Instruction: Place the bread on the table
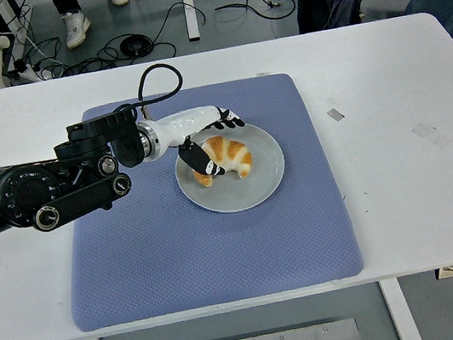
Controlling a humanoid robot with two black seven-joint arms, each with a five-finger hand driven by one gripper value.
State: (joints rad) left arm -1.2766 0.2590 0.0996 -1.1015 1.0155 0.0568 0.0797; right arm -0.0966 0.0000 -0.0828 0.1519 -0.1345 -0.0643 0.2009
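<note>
One arm working: left hand [207,141] reaches in from left over blue mat [180,255], at left end of bread [223,158]. Bread, croissant-shaped, lies on grey plate [263,183], left of plate centre. Thumb on near side, other fingers [228,122] curled past far side; looks like loose pinch around bread, firm contact not certain. Right hand not visible. For good grasp: close evenly on thick middle, squeeze gently to avoid crushing, lift straight up clear of plate rim, then carry to bare white table [396,152] beyond mat.
</note>
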